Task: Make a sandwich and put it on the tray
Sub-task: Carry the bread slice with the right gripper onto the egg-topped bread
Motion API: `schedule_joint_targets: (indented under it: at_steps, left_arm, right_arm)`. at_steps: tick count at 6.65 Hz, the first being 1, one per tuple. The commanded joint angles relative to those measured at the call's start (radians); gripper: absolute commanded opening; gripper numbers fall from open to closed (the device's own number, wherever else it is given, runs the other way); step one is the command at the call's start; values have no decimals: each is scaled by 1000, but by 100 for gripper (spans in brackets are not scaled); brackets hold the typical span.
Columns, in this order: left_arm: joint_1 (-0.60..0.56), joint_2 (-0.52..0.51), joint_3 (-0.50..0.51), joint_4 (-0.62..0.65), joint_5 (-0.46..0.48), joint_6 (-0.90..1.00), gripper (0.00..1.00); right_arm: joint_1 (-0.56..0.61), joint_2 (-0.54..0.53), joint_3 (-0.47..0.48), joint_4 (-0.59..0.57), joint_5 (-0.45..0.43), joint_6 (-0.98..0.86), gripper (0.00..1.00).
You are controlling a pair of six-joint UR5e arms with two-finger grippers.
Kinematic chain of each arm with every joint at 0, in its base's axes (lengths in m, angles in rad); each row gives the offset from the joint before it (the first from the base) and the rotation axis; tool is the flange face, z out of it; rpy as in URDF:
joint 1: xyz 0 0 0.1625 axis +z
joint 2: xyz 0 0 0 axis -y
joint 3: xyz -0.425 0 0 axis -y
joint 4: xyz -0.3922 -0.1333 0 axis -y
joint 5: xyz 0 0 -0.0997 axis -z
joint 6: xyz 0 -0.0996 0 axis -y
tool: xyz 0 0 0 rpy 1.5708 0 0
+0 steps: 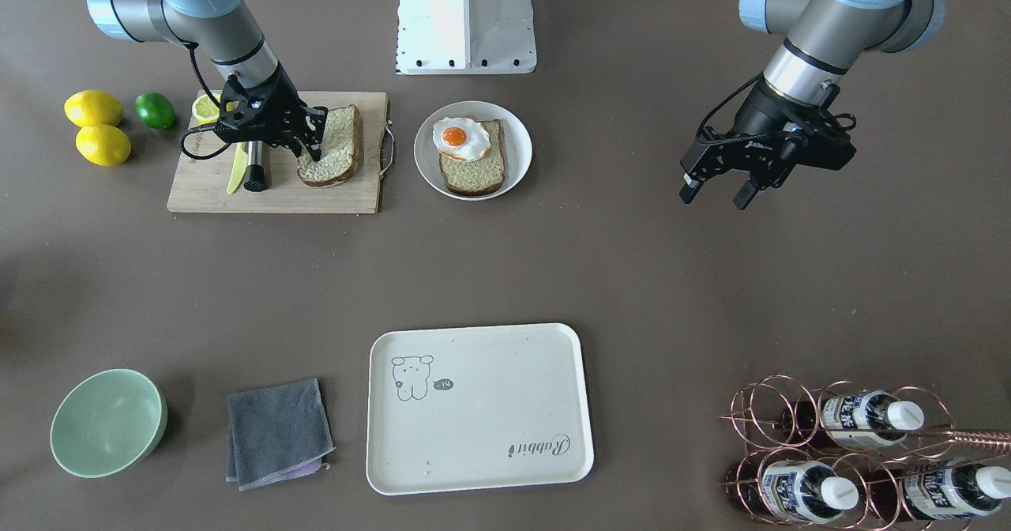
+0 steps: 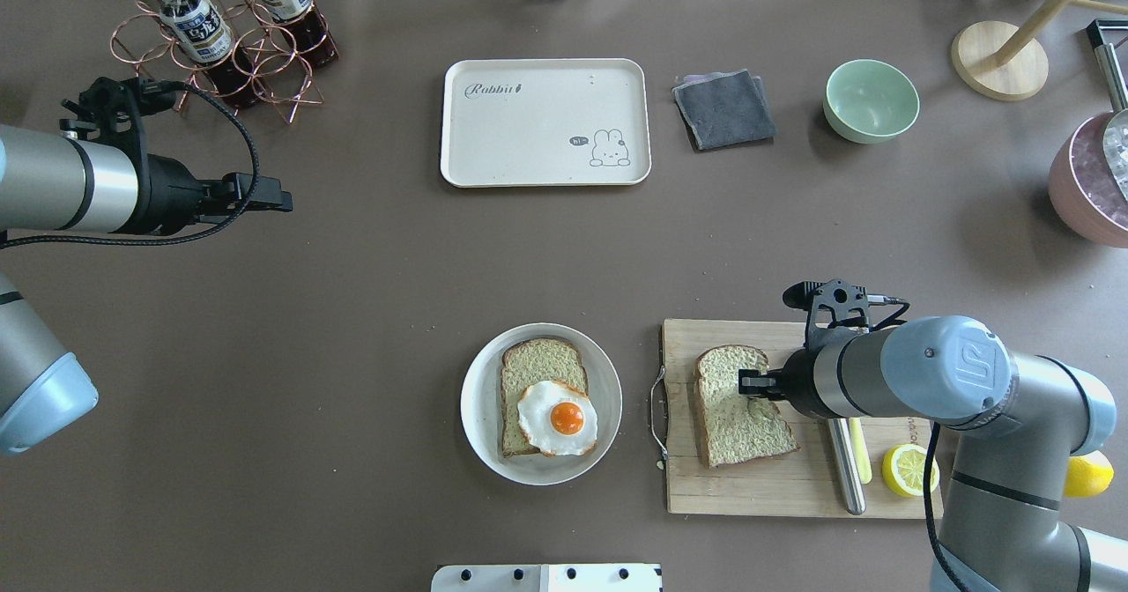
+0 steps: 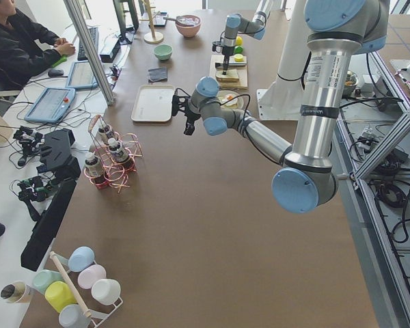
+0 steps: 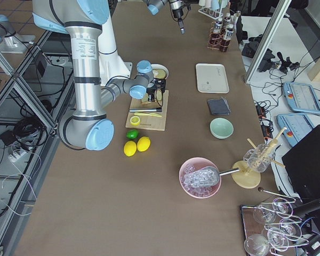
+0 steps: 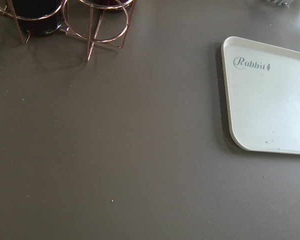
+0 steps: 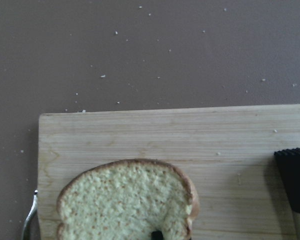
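One bread slice (image 1: 336,152) lies on the wooden cutting board (image 1: 276,199). My right gripper (image 1: 310,137) is down on its edge, and its fingers are closing on the slice. The slice also shows in the overhead view (image 2: 740,425) and the right wrist view (image 6: 125,200). The second slice (image 1: 478,174) lies on the round white plate (image 1: 517,148) with the fried egg (image 1: 460,137) on top. The cream tray (image 1: 474,452) sits bare at the table's far side. My left gripper (image 1: 715,193) is open and empty, high above the bare table.
Two lemons (image 1: 95,108), a lime (image 1: 155,110), a lemon half (image 1: 205,107) and a yellow knife (image 1: 237,169) are at the board. A green bowl (image 1: 107,422) and a grey cloth (image 1: 276,432) lie beside the tray. A copper bottle rack (image 1: 853,452) stands near my left arm.
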Motion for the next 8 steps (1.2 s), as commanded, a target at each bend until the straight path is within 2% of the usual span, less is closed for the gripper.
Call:
schedule_joint_targets:
  at_steps: [1,3,4,5,6,7,8]
  left_arm:
    - [0,0,5,-1,-1,1,94]
    - [0,0,9,-1,-3,2,93]
    - [0,-2,20,-1,-1,2,93]
    - [0,-3,25,-3,-1,2,93]
    - [0,-3,25,-4,-1,2,93]
    - [0,-2,25,-4,-1,2,93]
    - [0,-2,25,-4,0,2,93]
  right_arm:
    - [26,-2,43,9,21,17,0]
    - [104,-2,35,151,121,30,0]
    - [104,36,14,246,127,106,0]
    - [94,164,-64,252,124,159,0]
    - [63,219,-107,250,115,168,0]
    - [17,222,-108,250,97,164,0]
    - [-45,253,-108,224,25,162,0]
